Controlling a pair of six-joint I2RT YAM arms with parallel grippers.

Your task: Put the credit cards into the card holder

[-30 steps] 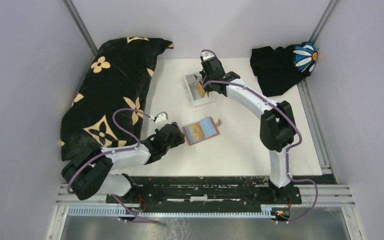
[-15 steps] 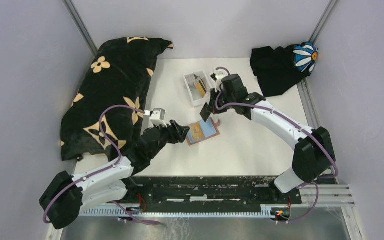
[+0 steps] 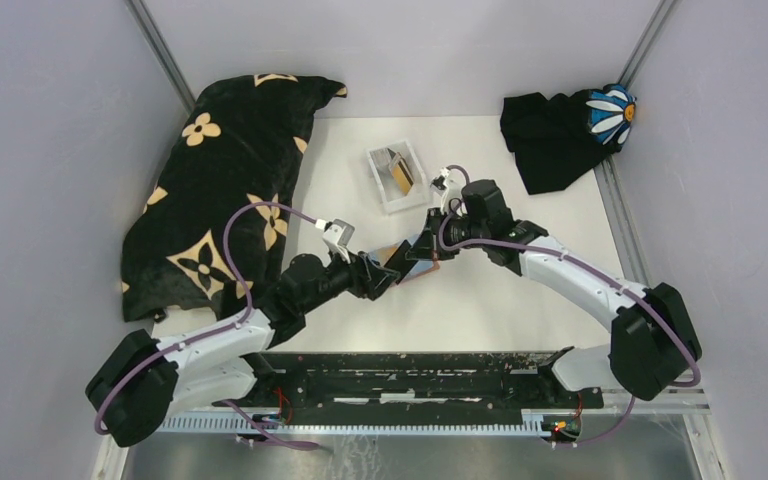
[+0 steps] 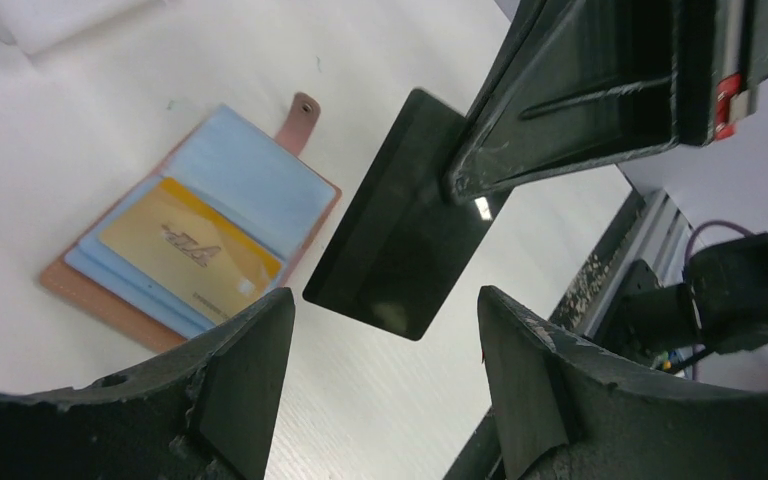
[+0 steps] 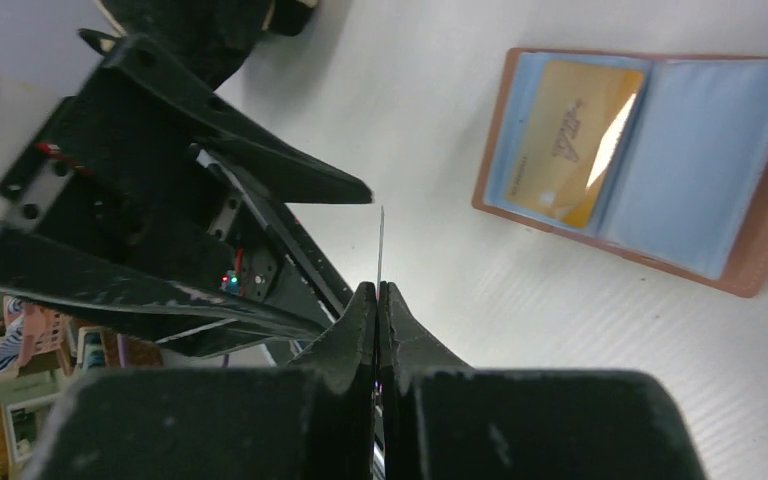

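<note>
Left of the top view: black fabric (image 3: 220, 190) with a gold flower monogram print, no brand readable. Centre: left gripper (image 4: 385, 300) released, jaws wide, black card (image 4: 400, 255) between them. Card holder (image 4: 195, 230) lies open mid-table, gold card (image 4: 188, 250) in one sleeve, its script too small to read. Right gripper (image 5: 377, 290) clenched on the black card's edge, card off the table. White tray (image 3: 392, 206) upper centre, cards (image 3: 400, 172) inside. Upper right: daisy-print cloth (image 3: 560, 135).

The right gripper (image 5: 377, 292) has carried a black card (image 4: 400, 250) nearer from the white tray (image 3: 378, 182). The left gripper (image 3: 384, 276) swung right, jaws wider.
</note>
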